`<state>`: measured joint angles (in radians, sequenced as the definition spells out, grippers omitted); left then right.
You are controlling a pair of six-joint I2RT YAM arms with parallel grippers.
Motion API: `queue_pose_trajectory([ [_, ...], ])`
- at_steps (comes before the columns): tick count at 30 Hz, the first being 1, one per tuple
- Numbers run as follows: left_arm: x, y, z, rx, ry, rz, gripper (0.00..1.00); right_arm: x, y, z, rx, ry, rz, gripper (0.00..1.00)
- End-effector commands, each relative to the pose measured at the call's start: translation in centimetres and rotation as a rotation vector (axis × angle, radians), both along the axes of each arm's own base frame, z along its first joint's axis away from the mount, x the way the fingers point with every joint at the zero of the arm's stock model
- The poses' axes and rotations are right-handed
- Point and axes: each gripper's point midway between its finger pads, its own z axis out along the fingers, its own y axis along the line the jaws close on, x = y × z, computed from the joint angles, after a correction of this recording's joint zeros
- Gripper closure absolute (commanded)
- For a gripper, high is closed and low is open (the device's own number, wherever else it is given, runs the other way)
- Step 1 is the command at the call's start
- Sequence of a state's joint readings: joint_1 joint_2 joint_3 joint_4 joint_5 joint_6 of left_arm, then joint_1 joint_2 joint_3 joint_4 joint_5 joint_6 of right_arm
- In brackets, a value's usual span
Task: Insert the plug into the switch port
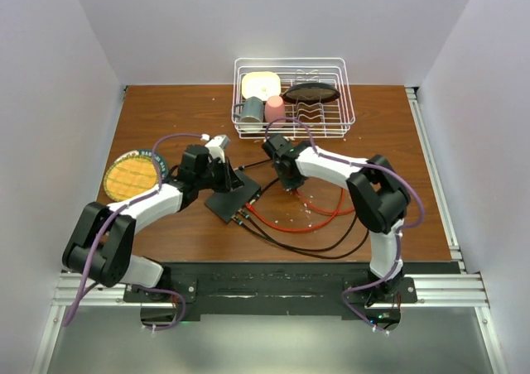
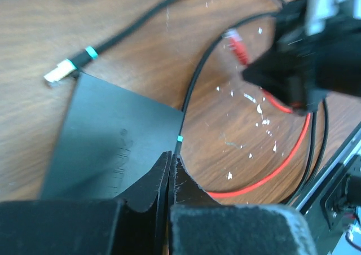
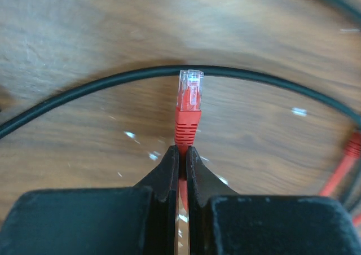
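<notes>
Right tool (image 3: pixel 180 152): jaws pinched tight on the red cable (image 1: pixel 319 222), just behind the red boot (image 3: pixel 186 125). The clear plug (image 3: pixel 190 88) sticks straight out past the fingertips. It points across a black cable (image 3: pixel 113 80) that arcs over the wood beneath it. Cannot tell whether plug and cable touch.

Left tool (image 2: pixel 170 163): fingers pressed together, nothing visible between them. The tips sit at the edge of the switch (image 2: pixel 113 142). Cannot tell if they press on it.

Switch: flat, matte black, lying askew near the middle of the worktop (image 1: pixel 166 109), somewhat toward the near edge. From above it lies between the two tools, just on the near side of the left one. The held plug is apart from it, off its right side.

A teal-banded black cable (image 2: pixel 130 32) ends in a pale loose plug (image 2: pixel 59 73) lying on the wood at one corner of the switch.

The red cable loops across the wood to the right of the switch, with black cable loops outside it toward the near edge. White flecks are scattered on the wood there.

Far edge, centre: a white wire dish rack (image 1: pixel 344 117) holding a cream square dish (image 1: pixel 260 83), a green mug (image 1: pixel 251 109), a pink cup (image 1: pixel 274 107) and a dark oval dish (image 1: pixel 312 93).

Left edge: a round yellow plate (image 1: pixel 131 176) with a dark rim.
</notes>
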<state>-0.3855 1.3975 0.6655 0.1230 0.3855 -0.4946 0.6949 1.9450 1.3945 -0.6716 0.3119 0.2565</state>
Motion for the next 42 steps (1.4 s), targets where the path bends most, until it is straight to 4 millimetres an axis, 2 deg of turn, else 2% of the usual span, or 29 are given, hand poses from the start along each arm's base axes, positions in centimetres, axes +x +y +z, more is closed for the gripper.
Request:
queue_pose_trajectory([
  [1, 0.7, -0.8, -0.7, 0.016, -0.019, -0.003, 1.0, 0.2, 0.2, -1.8, -0.035, -0.018, -0.01, 1.0],
  [5, 0.3, 0.1, -3.2, 0.064, 0.041, 0.031, 1.0, 0.9, -2.3, -3.1, -0.159, -0.06, -0.088, 1.0],
  [10, 0.1, 1.4, -5.3, 0.13, 0.098, 0.092, 1.0, 1.6, -4.9, -4.3, -0.197, -0.045, -0.185, 1.0],
  [14, -0.2, 2.2, -7.0, 0.173, 0.156, 0.123, 1.0, 1.7, -9.5, -5.4, -0.18, 0.005, -0.312, 1.0],
  [17, -0.4, 2.8, -7.8, 0.181, 0.182, 0.142, 1.0, 2.2, -12.7, -5.0, -0.137, 0.001, -0.421, 1.0],
  [19, -0.5, 3.0, -7.9, 0.181, 0.185, 0.14, 1.0, 2.7, -13.5, -4.2, -0.095, -0.02, -0.467, 1.0],
  [22, -0.8, 3.3, -8.2, 0.192, 0.189, 0.14, 1.0, 3.4, -16.0, -3.6, -0.098, -0.041, -0.552, 1.0],
  [25, -1.2, 3.6, -8.3, 0.202, 0.191, 0.138, 1.0, 4.4, -16.9, -2.7, -0.098, -0.071, -0.57, 1.0],
  [27, -1.2, 3.3, -7.7, 0.185, 0.174, 0.116, 1.0, 5.2, -16.7, -1.3, -0.082, -0.106, -0.554, 1.0],
  [30, -1.0, 2.6, -6.7, 0.147, 0.14, 0.091, 1.0, 5.4, -15.4, 0.6, -0.059, -0.137, -0.497, 1.0],
  [33, -0.6, 2.1, -5.4, 0.115, 0.103, 0.08, 1.0, 4.9, -12.5, 2.4, -0.03, -0.156, -0.39, 1.0],
  [34, -0.3, 2.0, -4.5, 0.102, 0.076, 0.078, 1.0, 4.3, -10.8, 2.8, -0.039, -0.151, -0.33, 1.0],
  [36, 0.1, 1.8, -3.4, 0.085, 0.044, 0.079, 0.94, 3.0, -7.7, 3.1, -0.036, -0.133, -0.219, 1.0],
  [37, 0.4, 1.6, -2.2, 0.07, 0.01, 0.08, 0.9, 2.9, -6.7, 3.4, -0.034, -0.14, -0.19, 1.0],
  [38, 0.6, 1.6, -1.6, 0.066, -0.007, 0.083, 0.81, 2.3, -5.6, 3.2, -0.02, -0.126, -0.149, 1.0],
  [40, 1.2, 1.7, 0.1, 0.054, -0.056, 0.095, 0.73, 1.4, -3.2, 3.1, 0.001, -0.118, -0.085, 1.0],
  [41, 1.5, 1.8, 0.7, 0.05, -0.071, 0.102, 0.61, 0.9, -2.3, 2.8, 0.019, -0.102, -0.053, 1.0],
  [42, 1.8, 2.0, 1.2, 0.05, -0.084, 0.113, 0.56, 0.5, -1.1, 2.8, 0.064, -0.089, -0.013, 1.0],
])
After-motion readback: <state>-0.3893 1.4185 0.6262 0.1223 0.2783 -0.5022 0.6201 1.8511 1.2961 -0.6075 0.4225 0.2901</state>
